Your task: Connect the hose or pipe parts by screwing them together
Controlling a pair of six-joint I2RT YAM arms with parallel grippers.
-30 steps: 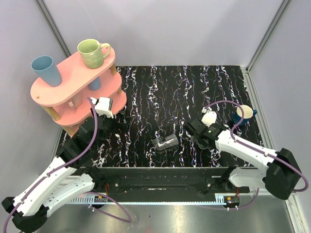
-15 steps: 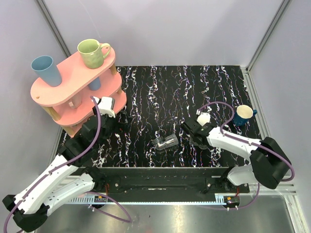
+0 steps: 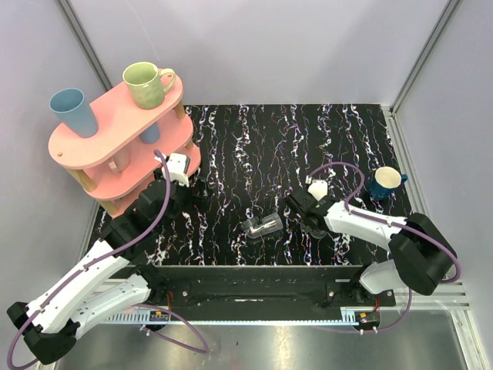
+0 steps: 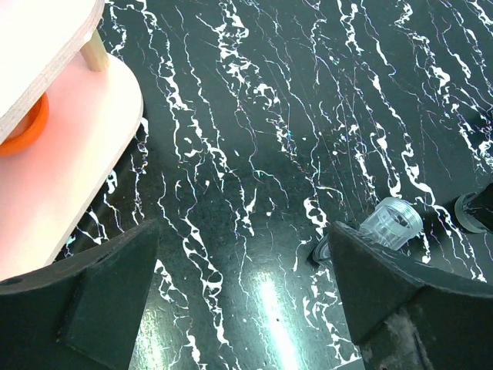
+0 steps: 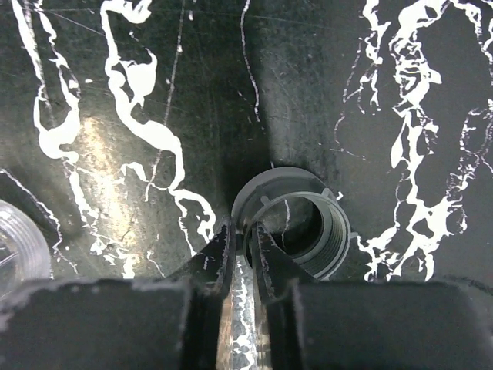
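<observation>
A clear translucent hose part lies on its side on the black marbled table, also seen in the left wrist view with a dark end toward the camera. A grey threaded ring-shaped part stands open side up on the table. My right gripper is shut on that ring's near wall, one finger inside and one outside; from above, the right gripper covers it. My left gripper hangs open over bare table left of the clear part, near the shelf.
A pink three-tier shelf stands at the back left, carrying a green mug and a blue cup. A dark blue mug sits at the right edge. An orange object lies under the shelf's upper tier.
The right gripper has moved left onto the grey ring and closed on its wall. The left gripper has shifted a little right, away from the shelf, still open.
</observation>
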